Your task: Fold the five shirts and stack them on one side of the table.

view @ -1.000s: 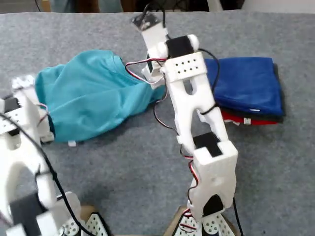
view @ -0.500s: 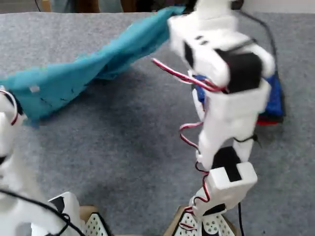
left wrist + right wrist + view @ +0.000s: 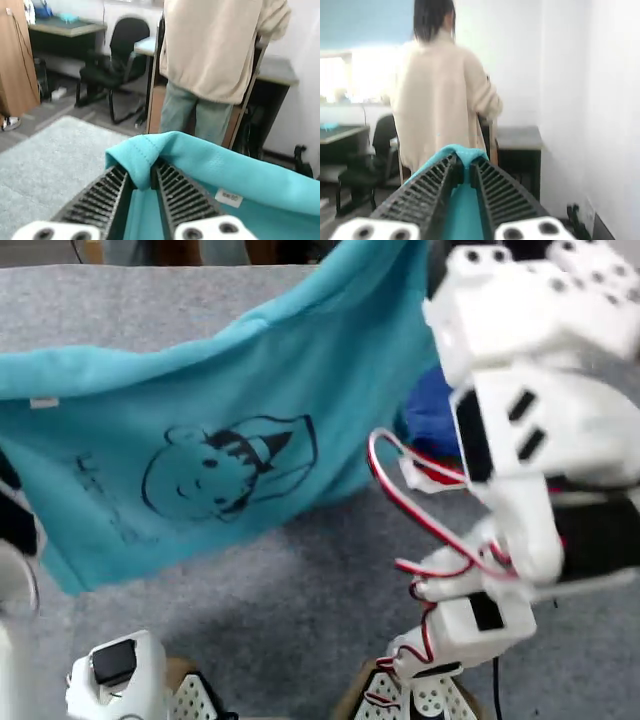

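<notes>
Teal shirt (image 3: 220, 440) hangs spread in the air over the grey tabletop (image 3: 300, 590), printed front facing the high camera. Its top edge slants from the picture's left side up to the top, beside the right arm (image 3: 530, 440). Its bottom hem hangs free, with bare carpet-like surface showing below and in front of it.

The left end effector (image 3: 142, 182) is closed almost fully, its ribbed jaws pinching a folded corner of the shirt's upper hem, near a small white label (image 3: 227, 197). The right end effector (image 3: 465, 172) is likewise nearly closed on a bunched bit of teal cloth.

A stack of folded shirts (image 3: 430, 415), blue over red, lies on the tabletop partly behind the hanging shirt and the right arm. Beyond the table the room has an office chair (image 3: 112, 60) and a white wall (image 3: 570, 100).
</notes>
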Available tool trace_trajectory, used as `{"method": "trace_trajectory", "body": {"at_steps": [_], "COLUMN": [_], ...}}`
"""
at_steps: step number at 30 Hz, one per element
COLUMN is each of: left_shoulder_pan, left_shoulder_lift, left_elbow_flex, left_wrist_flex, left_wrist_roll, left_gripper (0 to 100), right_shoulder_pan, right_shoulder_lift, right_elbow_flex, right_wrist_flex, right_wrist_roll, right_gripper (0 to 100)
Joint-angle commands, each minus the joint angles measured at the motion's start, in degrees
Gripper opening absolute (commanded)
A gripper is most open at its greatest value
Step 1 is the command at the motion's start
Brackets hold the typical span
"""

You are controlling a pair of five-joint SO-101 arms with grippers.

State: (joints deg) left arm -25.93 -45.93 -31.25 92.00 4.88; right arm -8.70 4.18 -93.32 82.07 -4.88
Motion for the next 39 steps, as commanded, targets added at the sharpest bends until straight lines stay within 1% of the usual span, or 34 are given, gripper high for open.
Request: {"method": "trace_trajectory", "body": {"at_steps": [1,8,10,11,14,16,19,21,27,30,32,36,39], "left_shoulder_pan": [0.31,0.31,0.22,0.22,0.22,0.22,0.13,0.13,0.13,0.13,-0.22,-1.89,-1.89], "left_shoulder_lift": [0.53,0.35,0.35,0.35,0.09,-0.18,-0.26,-1.23,-8.79,-12.48,-14.33,-15.12,-14.15], "left_elbow_flex": [-3.38,-9.10,-10.07,-10.51,-11.65,-11.65,-11.65,-11.74,-6.99,-2.07,1.54,7.87,16.04], "left_wrist_flex": [2.11,6.68,6.68,6.68,6.68,6.68,6.86,8.53,8.88,8.88,8.88,8.26,3.87], "left_wrist_roll": [0.53,0.53,0.44,0.18,-2.20,-3.25,-5.19,-6.33,-9.41,-11.60,-12.13,-11.78,-11.60], "left_gripper": [3,3,3,3,3,3,3,3,3,3,3,3,3], "right_shoulder_pan": [0.53,0.44,-1.67,-3.96,-11.25,-14.33,-14.24,-14.15,-14.15,-14.15,-14.15,-14.15,-10.46], "right_shoulder_lift": [-4.53,-11.74,-13.41,-14.29,-16.75,-18.24,-20.09,-21.23,-24.31,-25.98,-26.24,-22.90,-17.45], "right_elbow_flex": [1.19,8.22,11.30,12.88,17.10,19.47,21.58,22.37,22.46,22.73,22.81,22.81,22.90], "right_wrist_flex": [-4.75,-12.13,-13.45,-13.54,-12.31,-12.48,-12.40,-11.69,-6.95,-4.92,-3.52,-1.85,-1.49], "right_wrist_roll": [-0.44,-0.09,0.26,1.76,9.85,13.36,15.56,16.35,18.90,22.15,22.68,22.77,22.77], "right_gripper": [1.3,1.3,1.3,1.3,1.3,1.3,1.3,1.3,1.3,1.3,1.3,1.3,1.3]}}
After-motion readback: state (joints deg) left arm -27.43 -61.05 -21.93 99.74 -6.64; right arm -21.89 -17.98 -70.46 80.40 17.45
